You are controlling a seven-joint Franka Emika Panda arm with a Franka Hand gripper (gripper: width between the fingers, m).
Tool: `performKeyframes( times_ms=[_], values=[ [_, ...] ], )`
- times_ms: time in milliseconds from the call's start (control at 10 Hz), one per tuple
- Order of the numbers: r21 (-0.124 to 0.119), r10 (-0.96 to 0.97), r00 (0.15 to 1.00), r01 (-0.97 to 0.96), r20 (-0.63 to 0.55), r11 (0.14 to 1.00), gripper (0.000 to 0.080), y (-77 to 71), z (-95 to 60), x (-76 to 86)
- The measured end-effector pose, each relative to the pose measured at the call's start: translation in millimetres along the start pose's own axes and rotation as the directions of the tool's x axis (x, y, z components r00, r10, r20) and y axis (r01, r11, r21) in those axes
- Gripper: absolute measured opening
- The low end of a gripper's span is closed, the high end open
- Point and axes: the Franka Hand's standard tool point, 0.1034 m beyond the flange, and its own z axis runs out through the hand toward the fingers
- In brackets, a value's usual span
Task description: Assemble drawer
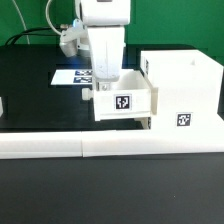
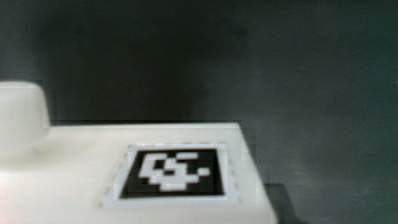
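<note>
Above the black table (image 1: 30, 100), near the middle of the exterior view, is a small white tray (image 1: 125, 102). It has a black-and-white square tag (image 1: 124, 101) on its front side. The tray looks pushed partway into the big white shell (image 1: 185, 90), which stands at the exterior view's right. The two look like they touch, but I cannot tell how far in the tray goes. The shell is a tall box, and it has its own square tag (image 1: 184, 121) low on its front.

The white robot arm (image 1: 103, 30) comes straight down over the tray. Its gripper (image 1: 103, 82) is right at the tray's top edge, on the side away from the shell. The arm hides most of the fingers, but they are almost squeezed together and most likely hold the tray.

Behind the arm, a flat marker board (image 1: 68, 76) with tags lies on the table. A long low white bar (image 1: 110, 148) runs across the front of the table, just in front of the tray and the shell.

The wrist view is blurry. It shows a flat white face of the drawer (image 2: 89, 140) with a square tag (image 2: 173, 171) on it, close to the camera. A rounded white shape (image 2: 20, 115) stands up at the side. I cannot tell what it is. Beyond it all is dark.
</note>
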Motion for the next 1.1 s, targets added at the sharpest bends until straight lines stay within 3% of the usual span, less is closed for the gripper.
performKeyframes(
  times_ms=[1100],
  values=[
    [0.014,0.014,1.000,-0.014,0.002,1.000,0.0042,4.9,-6.1,2.2]
  ],
)
